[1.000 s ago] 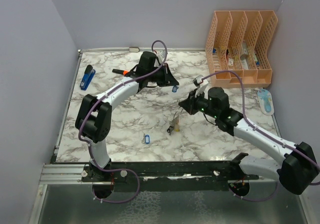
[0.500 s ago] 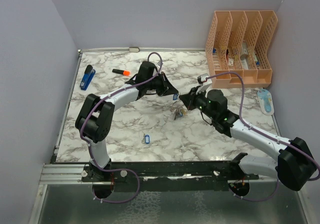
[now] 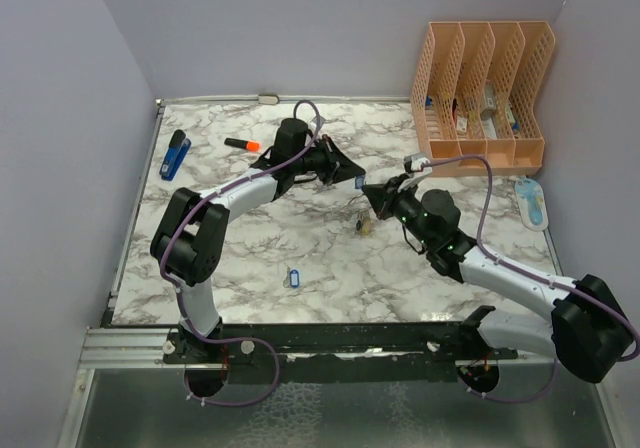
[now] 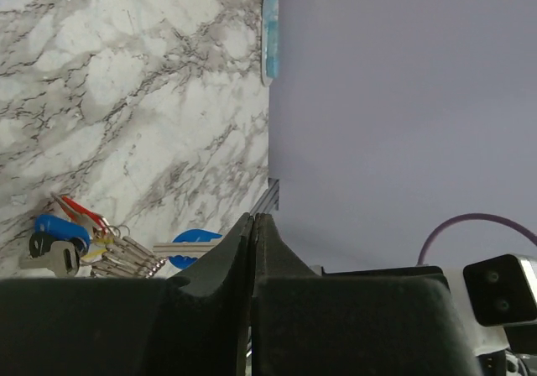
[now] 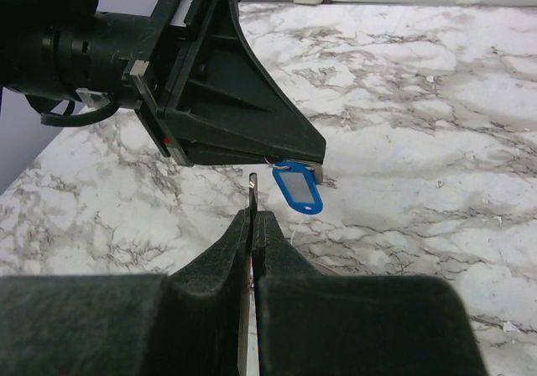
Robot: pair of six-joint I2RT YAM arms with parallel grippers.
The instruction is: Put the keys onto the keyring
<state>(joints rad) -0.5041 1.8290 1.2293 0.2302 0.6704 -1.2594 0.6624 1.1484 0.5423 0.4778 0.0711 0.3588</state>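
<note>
My left gripper [image 3: 347, 175] is shut on a key with a blue tag [image 3: 360, 181]. The tag [image 5: 298, 188] hangs from its fingertips in the right wrist view, and the key's blade and tag [image 4: 195, 243] show beside the jaws in the left wrist view. My right gripper [image 3: 376, 197] is shut on the keyring [image 5: 252, 188], seen edge-on just left of the tag. The ring's cluster of keys and tags [image 3: 365, 226] hangs below it and also shows in the left wrist view [image 4: 75, 246]. A second blue-tagged key [image 3: 292, 279] lies on the table near the front.
An orange file organizer [image 3: 485, 88] stands at the back right, with a blue-and-white object [image 3: 531, 201] in front of it. A blue stapler [image 3: 175, 154] and an orange marker [image 3: 241, 144] lie at the back left. Walls close in on both sides.
My left gripper has kept hold of the blue-tagged key. My right gripper has brought the keyring up and back, close to the key. The cluster now hangs.
</note>
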